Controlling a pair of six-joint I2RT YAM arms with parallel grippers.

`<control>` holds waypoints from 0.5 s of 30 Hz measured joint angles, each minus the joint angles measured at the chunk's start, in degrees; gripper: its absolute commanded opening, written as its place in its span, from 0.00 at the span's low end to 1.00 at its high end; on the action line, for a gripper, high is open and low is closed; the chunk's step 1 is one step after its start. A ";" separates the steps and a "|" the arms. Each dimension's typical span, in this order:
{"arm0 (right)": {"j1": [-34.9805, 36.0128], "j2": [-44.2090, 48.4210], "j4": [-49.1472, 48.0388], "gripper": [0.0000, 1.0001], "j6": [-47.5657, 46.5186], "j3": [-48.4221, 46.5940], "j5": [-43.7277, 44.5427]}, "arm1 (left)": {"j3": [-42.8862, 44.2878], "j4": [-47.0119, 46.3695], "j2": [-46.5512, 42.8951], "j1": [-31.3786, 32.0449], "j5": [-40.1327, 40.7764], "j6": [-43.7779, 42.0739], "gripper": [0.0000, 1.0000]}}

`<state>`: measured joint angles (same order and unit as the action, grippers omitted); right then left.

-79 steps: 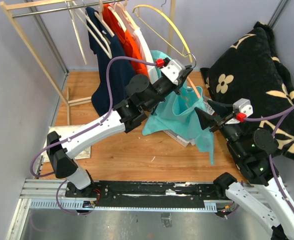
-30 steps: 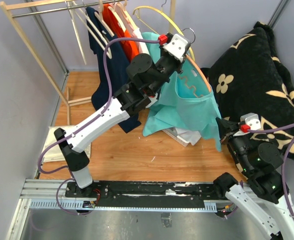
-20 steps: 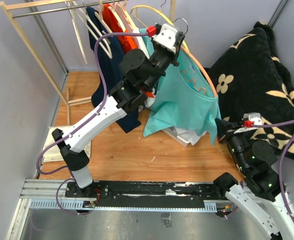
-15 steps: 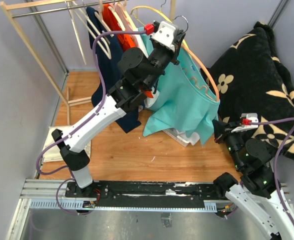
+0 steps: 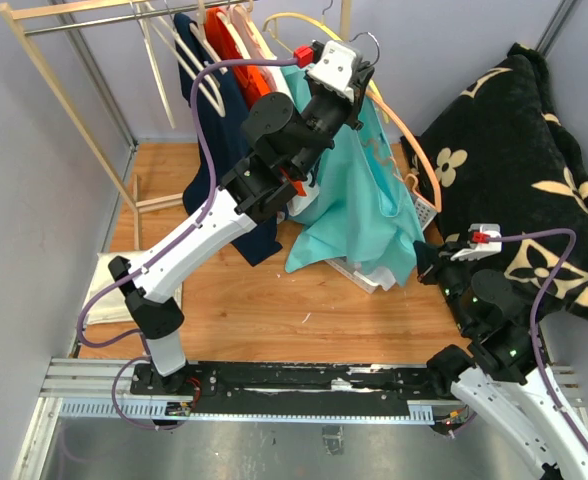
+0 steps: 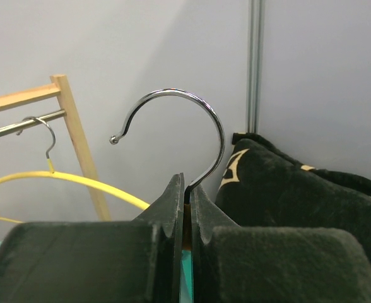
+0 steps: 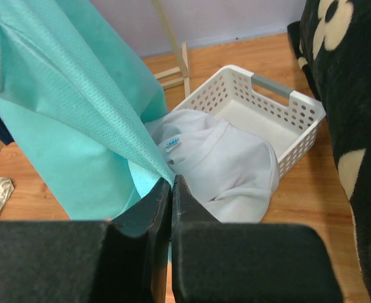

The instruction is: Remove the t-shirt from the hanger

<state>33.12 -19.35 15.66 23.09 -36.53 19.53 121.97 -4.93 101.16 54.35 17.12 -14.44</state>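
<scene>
Over wooden floor (image 5: pixel 234 300), my left gripper (image 6: pixel 185 189) clamps the chrome-hooked orange hanger (image 6: pixel 173 91); my right gripper (image 7: pixel 171 183) pinches the teal mesh t-shirt (image 7: pixel 65 113), mid-strip. Next, I'd pull down.

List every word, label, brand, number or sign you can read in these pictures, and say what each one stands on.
No text can be read in any view.
Small neck label on the white garment lying in the white perforated plastic basket: a blue mark, too small and blurred to read.
Black blanket with cream flower shapes: pattern only, no letters.
</scene>
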 measured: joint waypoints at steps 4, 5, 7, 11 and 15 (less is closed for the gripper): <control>0.00 -1.44 -0.02 0.01 1.03 0.90 -0.02 | 0.81 0.37 0.28 0.00 0.09 1.01 0.00; 0.00 -1.62 -0.20 0.01 1.20 1.03 -0.02 | 0.83 0.37 0.28 0.00 0.09 1.11 0.00; 0.00 -1.60 -0.61 0.05 1.38 1.27 -0.04 | 0.81 0.42 0.28 0.00 0.02 1.36 0.00; 0.00 -1.57 -1.03 0.32 1.16 1.36 -0.33 | 0.26 0.04 0.15 -0.02 -0.24 1.70 0.01; 0.00 -1.44 -0.35 0.45 -0.66 1.16 -0.39 | -3.93 -1.95 -1.55 -0.17 -0.72 2.56 0.00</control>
<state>33.12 -20.80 15.31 22.44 -35.38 19.14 118.04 -6.87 99.61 54.17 16.40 -11.88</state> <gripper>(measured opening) 0.399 0.034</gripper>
